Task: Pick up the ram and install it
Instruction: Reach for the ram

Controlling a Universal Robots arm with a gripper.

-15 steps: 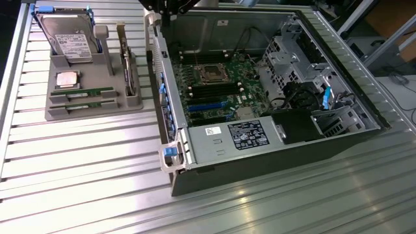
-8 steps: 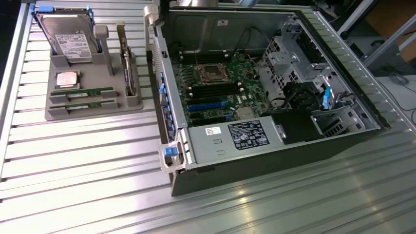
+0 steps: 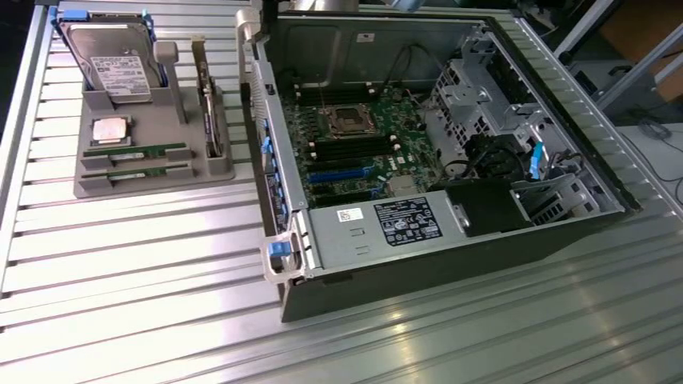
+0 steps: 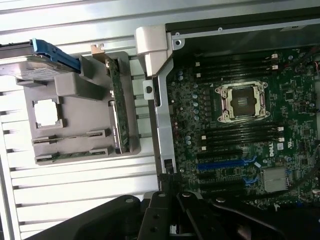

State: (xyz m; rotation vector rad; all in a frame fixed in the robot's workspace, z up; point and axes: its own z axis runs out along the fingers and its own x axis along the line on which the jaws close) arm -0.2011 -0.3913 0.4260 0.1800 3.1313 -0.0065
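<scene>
On the tray [image 3: 155, 186], the ram [image 3: 136, 149] lies half-hidden in slots.

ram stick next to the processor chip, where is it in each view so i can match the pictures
Exterior view: the ram stick lies in the grey tray at the exterior view's left, outside the computer case.
Wrist view: the ram stick lies in the tray, between the silver processor chip and the second ram stick.
Shared landmark: the silver processor chip.

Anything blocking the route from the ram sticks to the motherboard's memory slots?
Nothing lies on the ram sticks in the grey tray. The open case's side wall stands between tray and the memory slots, which look empty.
</scene>
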